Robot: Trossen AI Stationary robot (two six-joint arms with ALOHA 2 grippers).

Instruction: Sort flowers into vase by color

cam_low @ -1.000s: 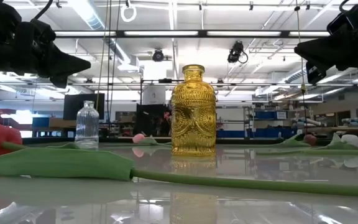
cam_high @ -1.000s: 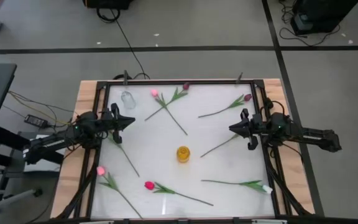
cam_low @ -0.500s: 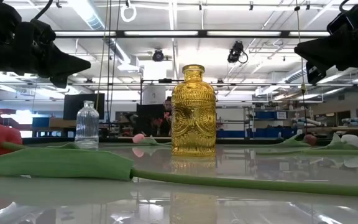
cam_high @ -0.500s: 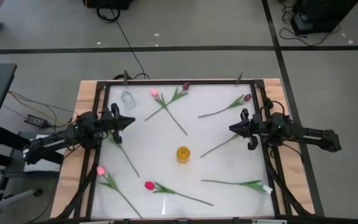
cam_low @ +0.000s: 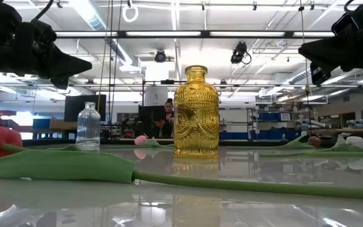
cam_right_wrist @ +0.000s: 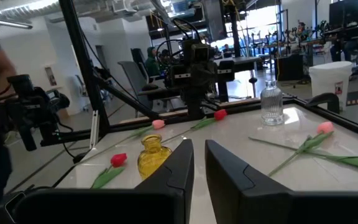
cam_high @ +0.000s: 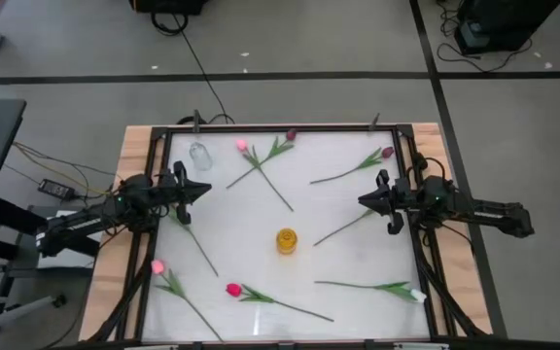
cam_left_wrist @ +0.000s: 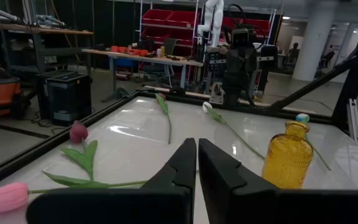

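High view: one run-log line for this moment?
left gripper: shut, empty, table's left | right gripper: part open, empty, table's right | amber vase: empty | tulips: on table

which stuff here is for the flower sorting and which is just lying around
For the job:
- tulips on the table, e.g. red one
- yellow vase
- clear bottle

Just lying about:
- cables left of the table
- black cord on the floor

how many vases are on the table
2: a yellow vase near the table's middle, and a clear vase by the far left corner. Neither holds a flower.
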